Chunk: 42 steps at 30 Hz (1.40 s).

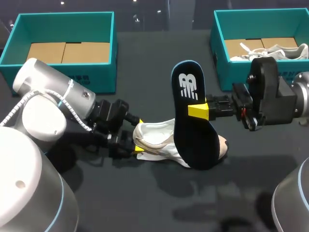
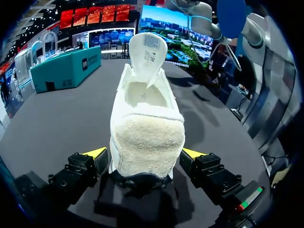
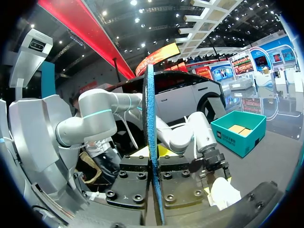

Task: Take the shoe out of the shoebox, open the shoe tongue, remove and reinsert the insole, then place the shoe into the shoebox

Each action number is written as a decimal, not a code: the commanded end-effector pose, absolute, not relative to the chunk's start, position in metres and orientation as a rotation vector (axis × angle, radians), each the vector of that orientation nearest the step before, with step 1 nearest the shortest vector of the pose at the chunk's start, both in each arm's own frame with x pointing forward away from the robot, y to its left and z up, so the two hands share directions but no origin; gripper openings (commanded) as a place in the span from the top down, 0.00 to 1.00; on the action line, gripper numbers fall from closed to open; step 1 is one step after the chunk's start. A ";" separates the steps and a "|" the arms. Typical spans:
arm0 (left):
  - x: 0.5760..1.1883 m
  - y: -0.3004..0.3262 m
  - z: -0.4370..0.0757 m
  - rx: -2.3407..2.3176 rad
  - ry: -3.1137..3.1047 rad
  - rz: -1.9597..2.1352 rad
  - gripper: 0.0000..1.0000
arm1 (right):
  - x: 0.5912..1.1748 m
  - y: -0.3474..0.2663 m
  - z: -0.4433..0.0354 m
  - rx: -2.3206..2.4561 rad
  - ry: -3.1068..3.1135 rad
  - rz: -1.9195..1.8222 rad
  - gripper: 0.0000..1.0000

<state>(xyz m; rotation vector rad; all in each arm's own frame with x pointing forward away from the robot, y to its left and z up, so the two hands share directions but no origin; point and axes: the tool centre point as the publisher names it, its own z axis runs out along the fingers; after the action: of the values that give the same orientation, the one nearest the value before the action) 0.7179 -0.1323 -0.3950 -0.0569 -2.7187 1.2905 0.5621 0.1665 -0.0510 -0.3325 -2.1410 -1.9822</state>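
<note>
- White shoe (image 1: pixel 161 140) stands upright on the dark table (image 1: pixel 159 203), outside both boxes, with its heel between the fingers of the left gripper (image 1: pixel 136 136).
- From the left wrist, the yellow tips stand wide apart, one pressed to each side of the heel. They clamp the shoe, probably to pin it while the other arm works.
- Ahead of those fingers the tongue (image 2: pixel 148 47) is folded up and back, leaving the mouth open.
- The dark insole (image 1: pixel 192 145) stands almost upright, pinched around mid-length by the right gripper (image 1: pixel 199 111). Its fingers are closed nearly together on the thin sheet.
- Below the right fingers, the insole's lower end reaches the front part of the shoe. I cannot tell whether it touches.
- The insole looks fully out, so putting it back seems to be the step in hand. It would need tilting toward the open mouth.
- The left box (image 1: pixel 63 17) and right box (image 1: pixel 227 72), both teal, sit well beyond both sets of fingers. The right box holds a second shoe (image 1: pixel 280 50).
</note>
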 end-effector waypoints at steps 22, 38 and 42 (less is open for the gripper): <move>0.707 -0.116 -0.370 -0.146 -3.063 0.489 0.00 | 0.552 0.165 -0.050 -0.458 -2.206 -2.015 1.00; 0.727 -0.133 -0.362 -0.165 -3.118 0.235 0.00 | 0.552 0.165 -0.050 -0.458 -2.206 -2.015 1.00; 0.729 -0.133 -0.363 -0.169 -3.116 0.202 0.00 | 0.552 0.165 -0.050 -0.458 -2.206 -2.015 1.00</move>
<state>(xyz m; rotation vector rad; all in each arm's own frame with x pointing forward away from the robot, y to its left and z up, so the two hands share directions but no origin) 0.7264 -0.1280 -0.3617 -0.1672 -3.1042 0.3387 0.5620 0.1663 -0.0510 -0.3321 -2.1406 -1.9821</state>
